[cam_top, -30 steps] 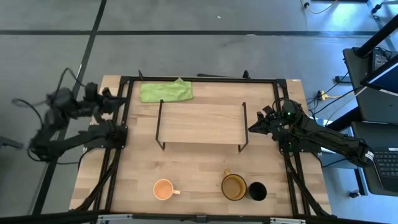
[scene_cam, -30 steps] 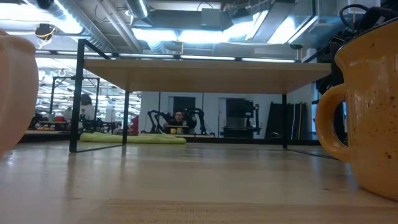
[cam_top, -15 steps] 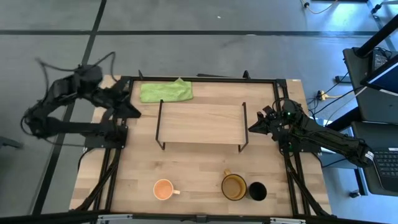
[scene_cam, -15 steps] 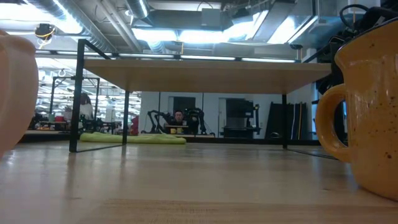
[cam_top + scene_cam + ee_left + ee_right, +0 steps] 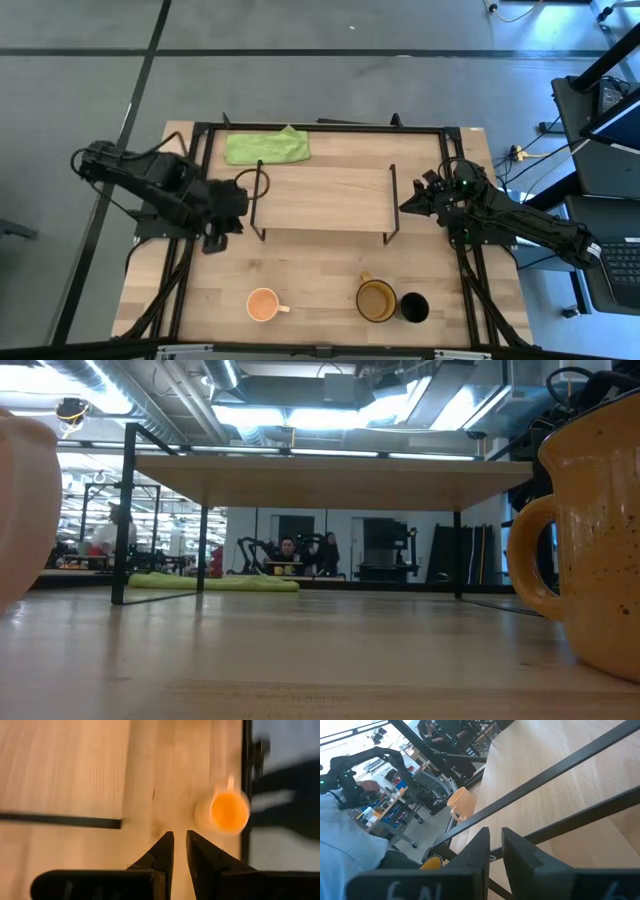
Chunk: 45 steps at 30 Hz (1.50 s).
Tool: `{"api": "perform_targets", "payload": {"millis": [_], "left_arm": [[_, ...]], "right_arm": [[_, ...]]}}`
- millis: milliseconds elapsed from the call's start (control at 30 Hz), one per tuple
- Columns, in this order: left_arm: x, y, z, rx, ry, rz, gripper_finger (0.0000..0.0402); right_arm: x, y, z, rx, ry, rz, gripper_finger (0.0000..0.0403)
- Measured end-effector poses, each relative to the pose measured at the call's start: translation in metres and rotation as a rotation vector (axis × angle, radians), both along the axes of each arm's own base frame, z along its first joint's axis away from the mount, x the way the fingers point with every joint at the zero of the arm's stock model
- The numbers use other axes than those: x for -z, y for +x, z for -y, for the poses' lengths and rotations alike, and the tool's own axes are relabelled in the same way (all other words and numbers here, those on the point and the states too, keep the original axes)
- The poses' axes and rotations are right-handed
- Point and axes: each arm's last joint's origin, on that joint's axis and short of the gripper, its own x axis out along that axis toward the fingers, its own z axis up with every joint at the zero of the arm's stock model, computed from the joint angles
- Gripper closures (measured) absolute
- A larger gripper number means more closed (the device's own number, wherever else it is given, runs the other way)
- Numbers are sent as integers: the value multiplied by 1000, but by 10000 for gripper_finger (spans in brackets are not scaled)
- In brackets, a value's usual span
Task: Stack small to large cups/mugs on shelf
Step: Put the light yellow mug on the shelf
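Note:
The small light-orange mug stands on its base near the table's near edge; it also shows in the left wrist view. The olive-yellow mug and the black cup stand side by side to its right. The wooden shelf stands on its wire legs mid-table with nothing on it. My left gripper hovers just off the shelf's left end, shut and empty. My right gripper waits off the shelf's right end, shut and empty.
A green cloth lies at the far edge behind the shelf. A black frame borders the table. Bare tabletop lies between the shelf and the mugs. A person in a light blue shirt shows beyond the table.
My left arm has swung from beyond the table's left edge toward the right, in over the table, and has come down beside the shelf's left end. The mugs, the cup and the shelf have stayed where they were.

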Motion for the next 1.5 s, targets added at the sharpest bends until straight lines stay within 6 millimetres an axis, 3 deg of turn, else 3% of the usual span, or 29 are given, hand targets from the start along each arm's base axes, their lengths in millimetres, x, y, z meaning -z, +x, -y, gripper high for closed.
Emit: {"api": "perform_targets", "payload": {"millis": [167, 300, 567, 733, 967, 1500], "left_arm": [[5, -16, 44, -306, -56, -25, 356], [23, -18, 88, -520, -99, -73, 356], [81, 23, 151, -750, -182, -221, 317], [102, 40, 159, -853, -179, -239, 286], [123, 49, 171, -915, -172, -289, 270], [142, 45, 175, -922, -150, -341, 269]], "right_arm": [[0, 0, 0, 0, 0, 0, 352], [0, 0, 0, 0, 0, 0, 352], [0, 0, 0, 0, 0, 0, 352], [0, 0, 0, 0, 0, 0, 352], [0, 0, 0, 0, 0, 0, 352], [0, 0, 0, 0, 0, 0, 352]]}}
